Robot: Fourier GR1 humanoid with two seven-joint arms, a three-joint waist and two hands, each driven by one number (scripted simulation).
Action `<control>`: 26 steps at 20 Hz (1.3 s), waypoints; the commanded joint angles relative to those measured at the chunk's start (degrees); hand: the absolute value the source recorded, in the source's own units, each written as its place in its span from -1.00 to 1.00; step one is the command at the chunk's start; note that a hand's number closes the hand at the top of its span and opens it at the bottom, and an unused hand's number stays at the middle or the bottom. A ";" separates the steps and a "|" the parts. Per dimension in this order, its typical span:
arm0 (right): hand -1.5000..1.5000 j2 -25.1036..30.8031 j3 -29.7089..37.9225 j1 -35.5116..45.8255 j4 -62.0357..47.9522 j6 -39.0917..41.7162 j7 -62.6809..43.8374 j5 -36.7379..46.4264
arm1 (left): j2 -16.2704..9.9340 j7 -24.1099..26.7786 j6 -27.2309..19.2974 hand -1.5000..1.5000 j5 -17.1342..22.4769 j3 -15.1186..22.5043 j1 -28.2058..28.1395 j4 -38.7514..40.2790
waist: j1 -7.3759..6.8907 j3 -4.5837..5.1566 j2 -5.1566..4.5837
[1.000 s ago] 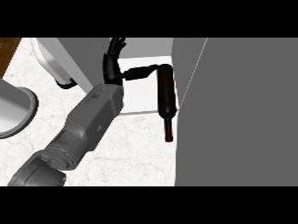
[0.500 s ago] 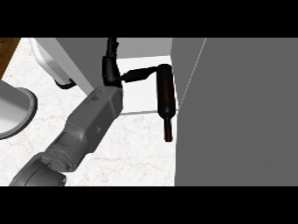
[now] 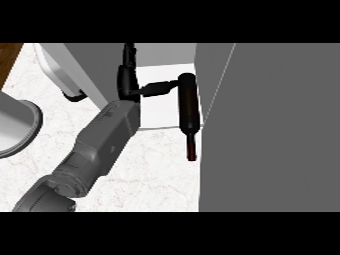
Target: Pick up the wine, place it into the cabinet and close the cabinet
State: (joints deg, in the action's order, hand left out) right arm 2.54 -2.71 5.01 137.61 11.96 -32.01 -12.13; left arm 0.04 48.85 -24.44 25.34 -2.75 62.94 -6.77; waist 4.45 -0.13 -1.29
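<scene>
The wine bottle [image 3: 188, 107] lies lengthwise at the mouth of the cabinet [image 3: 158, 57], its fat end inside over the white shelf [image 3: 160, 109] and its neck poking out past the shelf's front edge, above the marble counter [image 3: 150, 169]. It sits just beside the big grey door [image 3: 283, 124], which stands open along the cabinet's right side.

Only one arm shows, coming up from the lower left. Its black hand [image 3: 132, 84] is at the cabinet's left wall, with a finger or thumb stretched across to touch the bottle near its fat end. The other fingers point up into the cabinet. Whether it is actually gripping the bottle or only steadying it, I cannot tell from here. No second hand is visible.

I'd judge this to be the placing step, nearly finished: the bottle is at the shelf but not fully in. Next, it looks as though the bottle needs nudging deeper so the neck clears the front edge, then the hand must let go and back out before the door is swung shut.

A grey pot [image 3: 3, 124] stands on the counter, well left of the cabinet.
</scene>
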 commanded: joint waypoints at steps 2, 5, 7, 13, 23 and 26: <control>-1.00 -0.70 -0.54 -0.52 2.09 -0.66 -1.14 -1.33 | -0.27 1.37 1.64 -1.00 -1.12 0.42 -2.66 1.65 | -0.94 0.20 -0.03; -1.00 0.07 -1.14 3.82 2.29 -2.12 -4.87 -1.15 | -0.03 2.25 4.69 -1.00 -0.26 -0.15 -3.20 1.10 | -0.67 0.28 -0.16; -1.00 0.03 -0.08 1.89 4.64 -2.41 -4.40 -1.62 | -0.03 2.44 5.35 -1.00 -0.22 1.14 -4.83 1.16 | -0.96 0.21 0.48; -1.00 -1.05 -1.55 2.13 2.67 -3.36 -3.42 0.27 | -0.03 1.34 8.74 -1.00 1.51 0.20 -3.62 0.09 | -1.39 0.23 0.35; -1.00 -1.18 -2.63 1.22 1.89 -3.13 -2.45 1.19 | -0.03 1.68 11.20 -1.00 8.84 6.52 -8.18 -4.76 | -1.41 0.17 1.21; -1.00 0.02 -0.95 3.99 2.13 -3.65 -4.74 -1.11 | -0.03 1.83 8.65 -1.00 12.32 10.86 -11.71 -7.66 | -0.44 0.18 1.32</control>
State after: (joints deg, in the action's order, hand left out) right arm 2.01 -4.61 7.66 137.63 8.90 -35.25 -11.98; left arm 0.06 49.21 -15.61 33.54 5.45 58.26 -12.36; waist 4.33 -0.02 -0.23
